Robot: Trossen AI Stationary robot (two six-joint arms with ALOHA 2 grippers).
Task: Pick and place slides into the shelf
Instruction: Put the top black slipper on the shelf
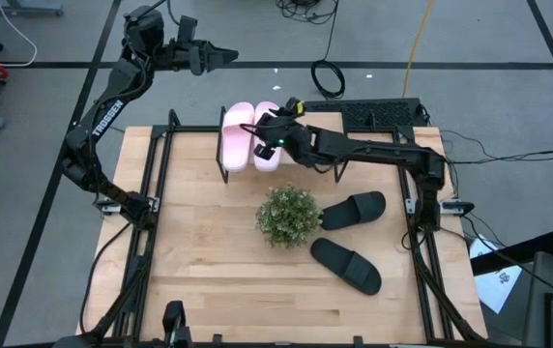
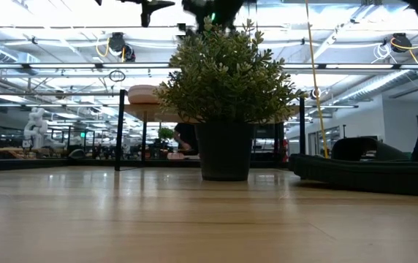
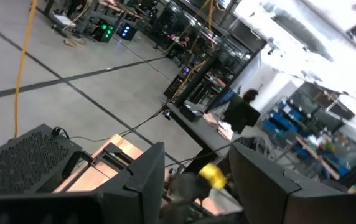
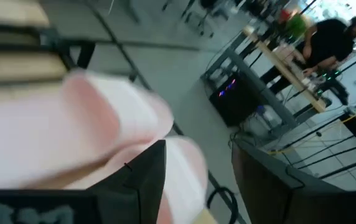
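Wooden table (image 1: pixel 218 280): pink slides (image 1: pixel 237 135) on shelf (image 1: pixel 220 166), right gripper (image 1: pixel 269 135) open over them; black slides (image 1: pixel 354 210) beside plant (image 1: pixel 288 215). Left gripper (image 1: pixel 220 56) open, raised off-table.

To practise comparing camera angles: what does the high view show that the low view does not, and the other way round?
Only the high view shows the right gripper open over the two pink slides, the left gripper raised beyond the table's far edge, and both black slides apart on the tabletop. Only the low view shows the plant's dark pot and the room behind it. Both show the plant, a black slide and a pink slide on the shelf.
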